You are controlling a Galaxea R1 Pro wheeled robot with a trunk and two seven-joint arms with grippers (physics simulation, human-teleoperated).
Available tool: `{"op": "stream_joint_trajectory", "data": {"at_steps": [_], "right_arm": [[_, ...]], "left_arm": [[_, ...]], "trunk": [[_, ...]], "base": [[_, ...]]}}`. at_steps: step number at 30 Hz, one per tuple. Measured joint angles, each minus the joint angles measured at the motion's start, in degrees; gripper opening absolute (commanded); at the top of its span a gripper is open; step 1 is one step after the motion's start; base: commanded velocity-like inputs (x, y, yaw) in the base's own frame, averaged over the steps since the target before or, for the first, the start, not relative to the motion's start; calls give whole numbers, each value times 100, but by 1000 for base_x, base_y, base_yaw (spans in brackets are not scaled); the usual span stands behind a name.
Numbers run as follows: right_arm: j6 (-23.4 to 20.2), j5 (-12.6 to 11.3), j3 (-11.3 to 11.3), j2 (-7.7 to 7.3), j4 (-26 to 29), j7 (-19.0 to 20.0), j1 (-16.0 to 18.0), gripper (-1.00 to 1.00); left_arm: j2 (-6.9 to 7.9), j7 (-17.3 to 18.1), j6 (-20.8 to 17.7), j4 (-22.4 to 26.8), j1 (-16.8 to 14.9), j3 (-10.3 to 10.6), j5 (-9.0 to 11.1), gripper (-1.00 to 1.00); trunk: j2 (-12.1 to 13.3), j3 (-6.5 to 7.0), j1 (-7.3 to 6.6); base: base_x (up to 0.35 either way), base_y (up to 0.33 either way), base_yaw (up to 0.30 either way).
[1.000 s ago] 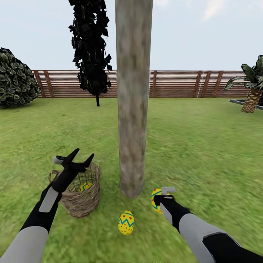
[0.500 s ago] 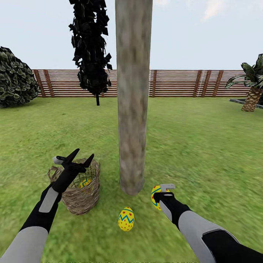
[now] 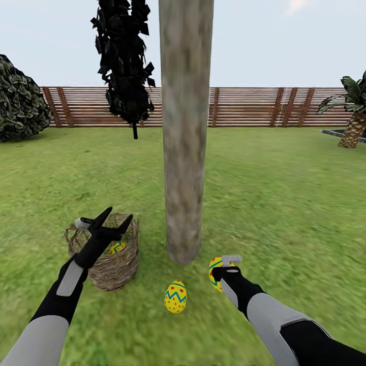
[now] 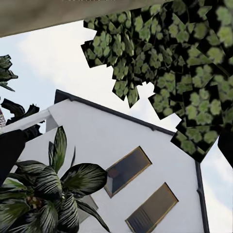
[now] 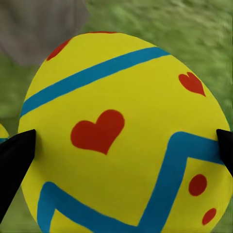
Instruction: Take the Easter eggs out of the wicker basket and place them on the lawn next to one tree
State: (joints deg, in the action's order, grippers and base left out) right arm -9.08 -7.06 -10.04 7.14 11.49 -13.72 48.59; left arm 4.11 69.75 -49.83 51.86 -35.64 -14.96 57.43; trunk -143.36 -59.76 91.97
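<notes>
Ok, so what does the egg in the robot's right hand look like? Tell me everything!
The egg is bright yellow and smooth, with red hearts, small red dots and blue bands, one straight and one zigzag. The right gripper has it between its black fingertips, one on each side. It sits low over the grass, just beside the foot of the pale tree trunk. Whether it rests on the ground yet can't be told.

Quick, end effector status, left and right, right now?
Left end effector: open, empty, fingers spread above the wicker basket.
Right end effector: closed on an Easter egg near the tree.
</notes>
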Motion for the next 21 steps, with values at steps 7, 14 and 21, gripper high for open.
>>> {"op": "stream_joint_trajectory", "data": {"at_steps": [7, 14, 21], "right_arm": [[9, 5, 0, -8, 0, 1, 0, -100], [9, 0, 0, -18, -8, 0, 0, -100], [17, -1, 8, -16, 4, 6, 0, -100]], "left_arm": [[-54, 0, 0, 18, -1, 2, 0, 100], [-60, 0, 0, 48, 2, 9, -2, 100], [-119, 0, 1, 73, 4, 255, -6, 100]], "trunk": [[-9, -155, 18], [-19, -310, 36], [-28, -466, 54]], "base": [[0, 0, 0], [0, 0, 0], [0, 0, 0]]}}
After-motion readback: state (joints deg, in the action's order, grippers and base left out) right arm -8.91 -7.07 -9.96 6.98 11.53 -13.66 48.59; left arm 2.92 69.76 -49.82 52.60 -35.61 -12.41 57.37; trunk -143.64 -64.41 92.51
